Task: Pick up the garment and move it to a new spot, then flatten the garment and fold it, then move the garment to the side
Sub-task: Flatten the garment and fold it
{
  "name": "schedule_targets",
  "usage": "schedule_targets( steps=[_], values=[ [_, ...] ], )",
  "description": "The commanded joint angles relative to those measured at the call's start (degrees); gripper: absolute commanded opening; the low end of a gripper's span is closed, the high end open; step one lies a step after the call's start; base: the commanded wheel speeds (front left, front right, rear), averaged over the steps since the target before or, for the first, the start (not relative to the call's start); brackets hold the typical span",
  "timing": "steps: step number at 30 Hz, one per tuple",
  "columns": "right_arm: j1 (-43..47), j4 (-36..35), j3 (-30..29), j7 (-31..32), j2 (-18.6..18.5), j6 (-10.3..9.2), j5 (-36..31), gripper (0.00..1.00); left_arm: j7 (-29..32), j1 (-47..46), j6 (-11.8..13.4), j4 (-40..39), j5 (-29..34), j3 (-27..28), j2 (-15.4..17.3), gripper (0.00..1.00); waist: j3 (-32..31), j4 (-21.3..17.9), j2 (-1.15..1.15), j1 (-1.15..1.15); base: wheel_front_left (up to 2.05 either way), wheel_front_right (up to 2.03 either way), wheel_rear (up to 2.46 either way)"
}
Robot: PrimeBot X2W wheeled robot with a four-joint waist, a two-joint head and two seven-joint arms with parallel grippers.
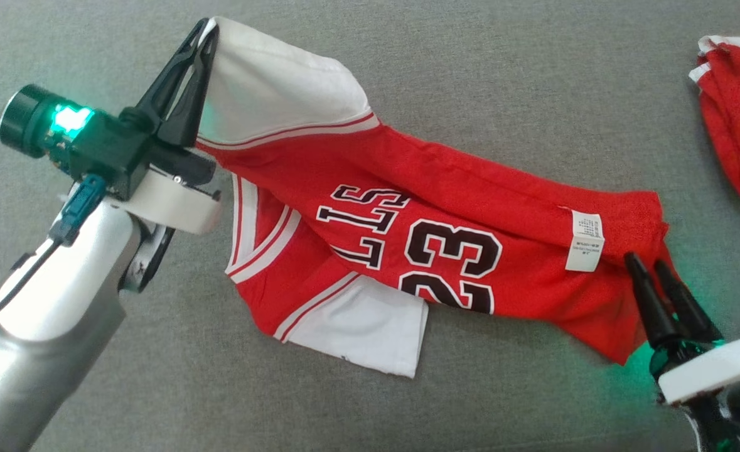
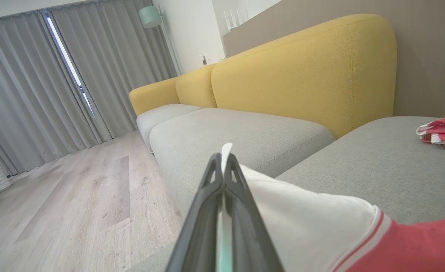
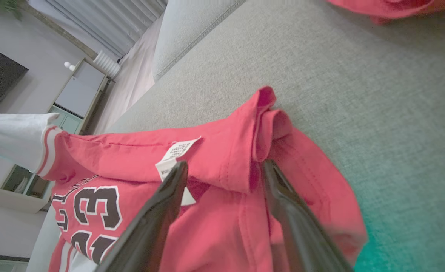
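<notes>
Noted garment [image 1: 432, 207] lying rumpled and half-lifted on grey sofa seat [image 1: 470, 63], found left gripper [image 1: 205, 28] clamped tight on its white sleeve [image 1: 275, 81] and right gripper [image 1: 646, 260] spread wide astride the red hem corner [image 3: 267, 113] gripping nothing, judged relocation roughly in hand with flattening, folding and setting aside all yet to do

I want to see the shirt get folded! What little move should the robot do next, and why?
Probably bring the right gripper onto the hem and close it, keeping the white sleeve in the left gripper. That gripper is shut on the sleeve and holds it up, while the right gripper stands open around the shirt's hem, which lies on the couch.
</notes>
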Motion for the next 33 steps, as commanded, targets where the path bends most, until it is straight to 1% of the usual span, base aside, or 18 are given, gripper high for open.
schedule_targets(
  steps=[1,8,16,20,26,33],
  values=[
    [-1.5,-1.2,0.4,-1.1,-1.0,0.43,0.4,1.0,-0.5,-1.2,0.6,-1.2,-0.5,2.9,2.4,0.0,0.1,0.2,0.0,0.0,0.0,0.0,0.0],
    [-3.8,0.2,0.8,-2.6,-1.9,0.43,1.0,1.0,-0.8,-1.1,0.5,-0.5,-0.7,2.5,1.8,0.0,0.0,1.0,0.0,0.0,0.0,0.0,0.0],
    [-2.3,0.2,0.9,-1.4,-2.0,0.43,2.1,1.0,-1.3,-0.9,0.6,0.0,-0.9,2.3,1.3,0.0,-0.3,1.7,0.0,0.0,0.0,0.0,0.0],
    [-0.1,-0.1,-0.1,-1.0,-1.2,0.43,1.8,1.0,-1.4,-0.9,0.7,0.0,-0.9,2.3,1.2,0.0,-0.3,1.9,0.0,0.0,0.0,0.0,0.0],
    [3.3,-2.8,-1.2,0.0,0.1,0.43,1.1,1.0,-1.6,-0.6,1.0,-0.3,-1.0,2.5,1.6,0.0,-0.3,1.6,0.0,0.0,0.0,0.0,0.0],
    [2.7,-4.1,-0.9,1.1,1.2,0.43,0.2,1.0,-1.7,-0.6,1.2,-0.4,-1.2,2.5,1.7,0.0,0.0,1.3,0.0,0.0,0.0,0.0,0.0]
  ],
)
